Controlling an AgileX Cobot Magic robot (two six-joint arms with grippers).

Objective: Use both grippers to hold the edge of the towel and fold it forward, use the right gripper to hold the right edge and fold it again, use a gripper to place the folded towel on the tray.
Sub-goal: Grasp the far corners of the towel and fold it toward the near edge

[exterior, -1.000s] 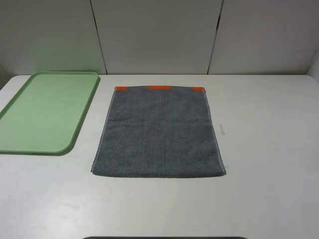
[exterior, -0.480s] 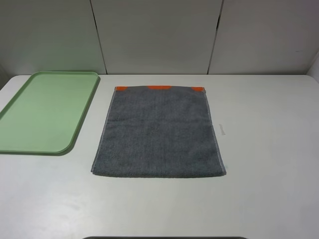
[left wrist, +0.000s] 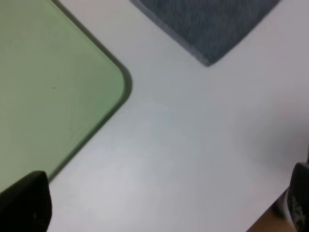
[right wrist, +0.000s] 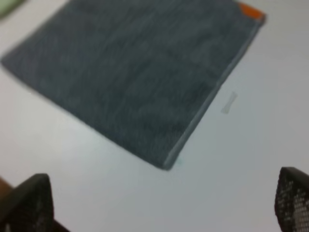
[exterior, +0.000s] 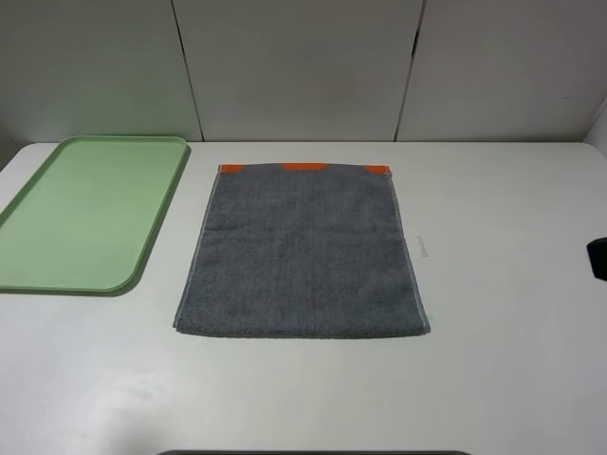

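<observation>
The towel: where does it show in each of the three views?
Exterior high: towel flat at table centre, right of the tray.
Left wrist: only one grey corner, apart from the tray's rounded corner.
Right wrist: fills most of the picture.
Shared landmark: the towel's near corners.

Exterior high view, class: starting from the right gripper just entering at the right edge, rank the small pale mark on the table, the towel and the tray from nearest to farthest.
From the right gripper:
1. Small pale mark, on bare table right of the towel.
2. Towel, flat at the centre.
3. Tray, far left.
</observation>
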